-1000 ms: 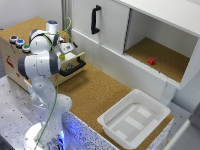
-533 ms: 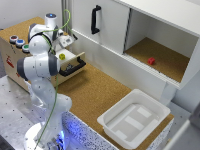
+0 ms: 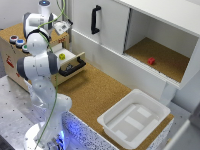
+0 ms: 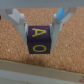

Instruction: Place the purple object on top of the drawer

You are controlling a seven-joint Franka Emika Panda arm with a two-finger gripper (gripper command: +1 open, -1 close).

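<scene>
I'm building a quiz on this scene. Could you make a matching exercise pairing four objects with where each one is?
Things:
1. purple block
2. yellow ball
3. red object
4. white plastic tub

Places:
A. inside the open white cabinet
B. on the cork mat, on the exterior view's right
C. between the end effector's fingers
D. in the open drawer

Pairs: 1-C, 2-D, 3-A, 4-B

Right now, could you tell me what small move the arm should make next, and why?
Probably lower a little, then open. In the wrist view the fingers clamp the purple block over a cork-brown surface, apparently the drawer box's top; contact isn't clear.
</scene>
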